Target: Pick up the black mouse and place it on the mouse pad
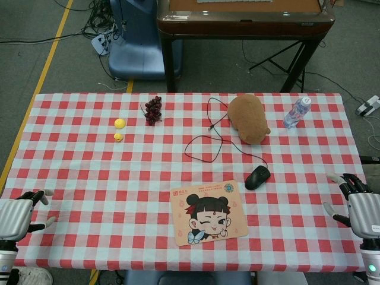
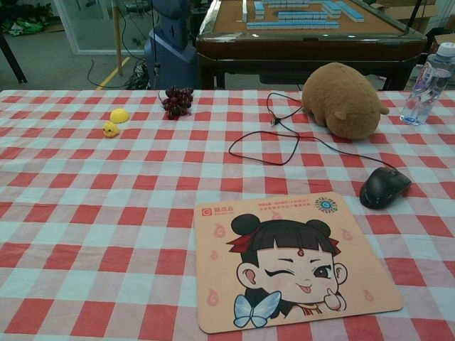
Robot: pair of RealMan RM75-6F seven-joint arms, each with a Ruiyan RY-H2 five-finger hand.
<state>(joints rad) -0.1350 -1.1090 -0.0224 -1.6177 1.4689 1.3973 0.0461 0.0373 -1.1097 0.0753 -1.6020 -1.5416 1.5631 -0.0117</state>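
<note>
Mouse waiting just off the pad, both my hands empty.
Black corded mouse [image 1: 257,177] sits on the red-checked tablecloth [image 1: 89,160] just beside the peach cartoon-girl mouse pad [image 1: 208,212]; my left hand [image 1: 18,215] and right hand [image 1: 356,202] hover above the table's edges, fingers apart.

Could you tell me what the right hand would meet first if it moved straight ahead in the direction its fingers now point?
The right hand points away from the robot along the table's right edge. Nothing lies directly ahead; the water bottle and black mouse sit off to its left, though depth is hard to judge.
</note>
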